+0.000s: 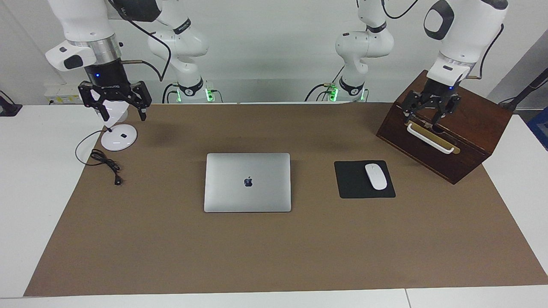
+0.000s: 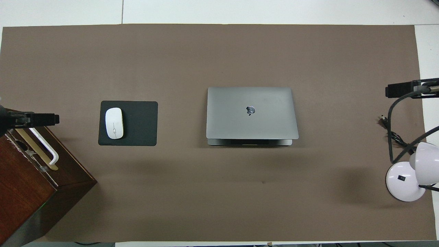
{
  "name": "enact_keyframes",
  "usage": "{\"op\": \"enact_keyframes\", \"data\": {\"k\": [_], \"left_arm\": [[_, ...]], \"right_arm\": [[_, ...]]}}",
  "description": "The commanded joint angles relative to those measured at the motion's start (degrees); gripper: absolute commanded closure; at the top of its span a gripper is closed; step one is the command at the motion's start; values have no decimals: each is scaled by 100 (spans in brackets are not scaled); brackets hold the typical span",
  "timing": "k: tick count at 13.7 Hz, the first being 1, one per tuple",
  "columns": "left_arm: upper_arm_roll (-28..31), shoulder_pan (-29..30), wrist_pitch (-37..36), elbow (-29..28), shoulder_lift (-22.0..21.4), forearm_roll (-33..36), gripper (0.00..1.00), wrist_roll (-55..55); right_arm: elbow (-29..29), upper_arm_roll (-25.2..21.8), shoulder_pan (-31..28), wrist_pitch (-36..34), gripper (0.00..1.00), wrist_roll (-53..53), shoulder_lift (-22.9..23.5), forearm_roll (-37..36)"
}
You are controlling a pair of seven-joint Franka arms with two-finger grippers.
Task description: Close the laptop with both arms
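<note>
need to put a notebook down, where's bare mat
The wide strip of brown mat farther from the robots than the laptop and mouse pad is bare. It is clear at the ends, away from the wooden box and lamp base.

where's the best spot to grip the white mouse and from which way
Grip the white mouse across its narrow waist, coming straight down from above. It lies flat on the black mouse pad, its long axis running toward and away from the robots, so fingers should close on its two long sides. The left gripper, over the wooden box, is likely closest.
</note>
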Motion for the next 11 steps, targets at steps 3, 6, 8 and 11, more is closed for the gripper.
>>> {"op": "enact_keyframes", "data": {"k": [3,6,8,11], "left_arm": [[-73,119,-1186,1694,824,70,0,-14],[-65,119,-1565,2082,1115,61,0,-14],[-56,128,-1688,2337,1325,61,0,-14],[-56,189,-1970,2795,1625,70,0,-14]], "right_arm": [[45,31,-87,-213,0,-136,-52,-94],[54,-74,-87,-266,0,-136,-52,-59],[63,-92,-87,-301,0,-136,-44,-32],[63,-101,-87,-310,0,-144,-52,-32]]}}
